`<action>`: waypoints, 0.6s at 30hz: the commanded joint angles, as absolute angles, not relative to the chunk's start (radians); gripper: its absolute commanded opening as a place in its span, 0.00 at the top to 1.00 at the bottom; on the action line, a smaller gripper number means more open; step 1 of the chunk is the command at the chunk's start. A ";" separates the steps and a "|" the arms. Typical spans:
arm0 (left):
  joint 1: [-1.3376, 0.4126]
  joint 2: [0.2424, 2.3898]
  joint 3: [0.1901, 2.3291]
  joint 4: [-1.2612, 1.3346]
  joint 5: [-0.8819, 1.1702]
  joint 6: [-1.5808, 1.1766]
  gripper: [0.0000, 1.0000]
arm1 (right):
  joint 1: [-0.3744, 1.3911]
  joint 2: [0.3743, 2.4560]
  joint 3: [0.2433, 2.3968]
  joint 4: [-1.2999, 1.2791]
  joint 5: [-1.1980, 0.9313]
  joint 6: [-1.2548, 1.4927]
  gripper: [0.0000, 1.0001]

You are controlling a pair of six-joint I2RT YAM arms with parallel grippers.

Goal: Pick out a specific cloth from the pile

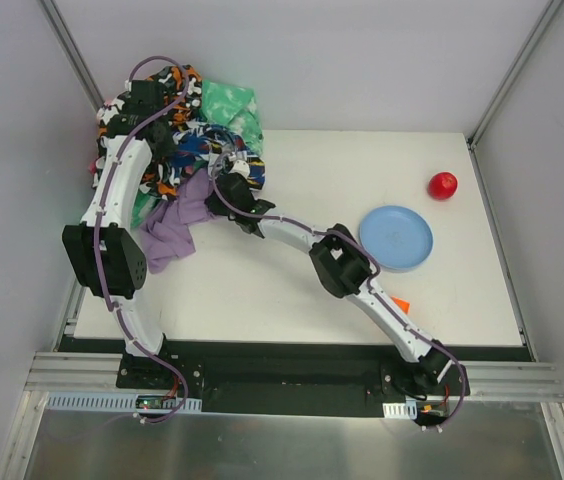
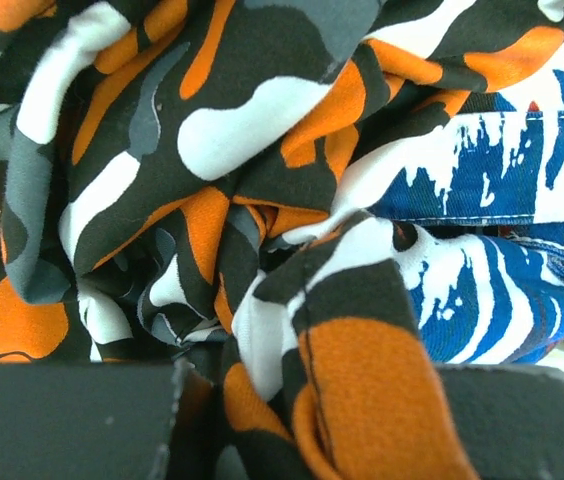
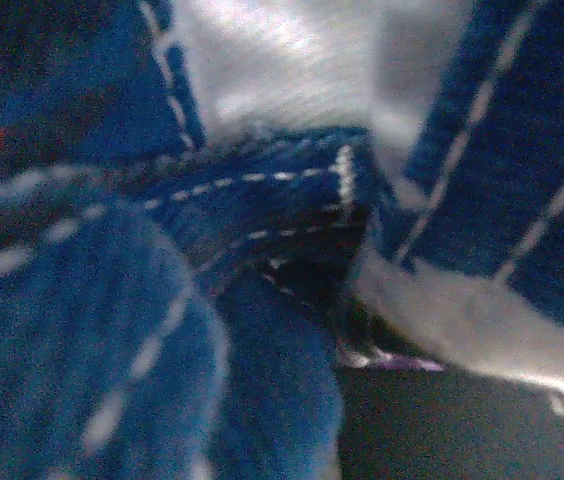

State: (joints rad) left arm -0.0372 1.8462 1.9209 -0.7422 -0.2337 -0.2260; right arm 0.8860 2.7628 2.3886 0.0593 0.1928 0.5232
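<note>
In the pile (image 1: 177, 120), the left pincer (image 2: 312, 410) and right pincer (image 1: 230, 172) lay sunk, grips unclear; patterned folds (image 1: 190, 150) overlapped the cloth (image 1: 174, 228).

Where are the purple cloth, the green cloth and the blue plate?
purple cloth (image 1: 174, 232): top external view, middle of its fabric.
green cloth (image 1: 227, 105): top external view, its upper part.
blue plate (image 1: 396, 237): top external view, bare centre.

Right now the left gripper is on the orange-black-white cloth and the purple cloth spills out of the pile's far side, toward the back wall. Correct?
Not quite. The purple cloth spills out of the near side of the pile, toward the arm bases; the top external view shows it. The left gripper is indeed on the orange-black-white cloth.
</note>
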 commanded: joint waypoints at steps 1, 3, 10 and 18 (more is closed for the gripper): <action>-0.020 1.792 1.904 -0.689 -0.210 -0.270 1.00 | 0.885 2.556 2.201 0.149 0.092 0.334 0.99; -0.021 1.781 1.870 -0.687 -0.198 -0.288 1.00 | 0.899 2.362 1.980 0.193 0.089 0.148 0.99; -0.021 1.775 1.737 -0.687 -0.193 -0.435 1.00 | 0.911 1.668 1.148 0.463 0.144 0.013 0.99; -0.020 1.792 1.520 -0.683 -0.272 -0.538 1.00 | 0.905 1.128 1.063 0.230 0.319 -0.288 1.00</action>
State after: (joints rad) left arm -0.0319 1.8095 1.6024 -0.6941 -0.2008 -0.4553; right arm 0.9138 1.2953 1.0237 0.2634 0.1997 -0.0853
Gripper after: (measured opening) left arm 0.077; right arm 0.055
